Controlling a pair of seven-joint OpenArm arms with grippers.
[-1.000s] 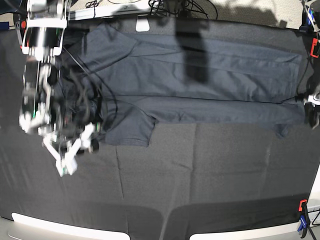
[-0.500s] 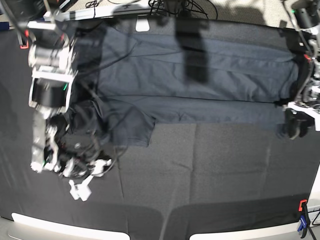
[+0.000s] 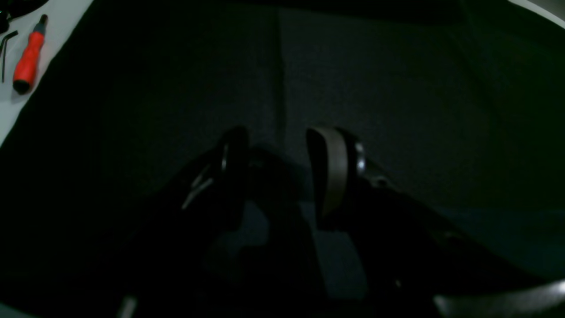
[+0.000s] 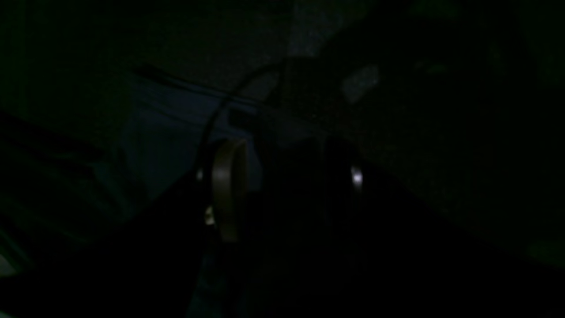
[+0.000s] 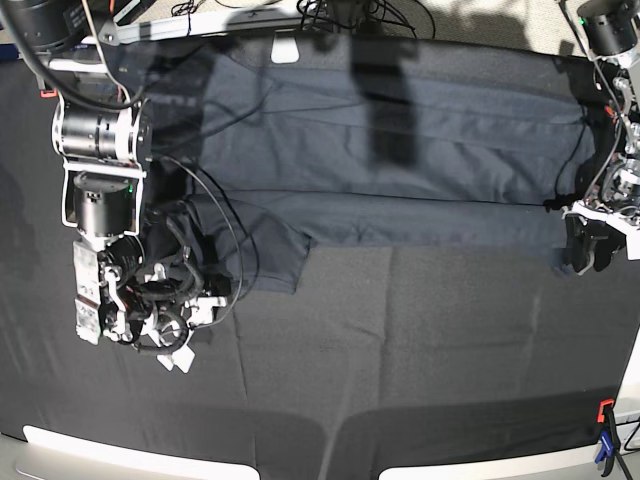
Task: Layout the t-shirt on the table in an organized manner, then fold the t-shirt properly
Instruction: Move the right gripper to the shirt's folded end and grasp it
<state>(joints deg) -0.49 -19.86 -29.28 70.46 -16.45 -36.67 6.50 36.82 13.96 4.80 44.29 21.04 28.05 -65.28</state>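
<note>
Matte black cloth covers the table (image 5: 420,350); the navy t-shirt (image 5: 400,160) stretches across its twelve-o'clock half. Both grippers, left (image 5: 590,250) at three o'clock and right (image 5: 180,345) at eight, stand open and empty; a careless pinch risks grabbing tablecloth too.

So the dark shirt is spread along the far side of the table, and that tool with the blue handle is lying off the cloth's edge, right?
Nearly. The shirt does lie along the table's far side, but the tool's handle is red, as the left wrist view shows.
</note>
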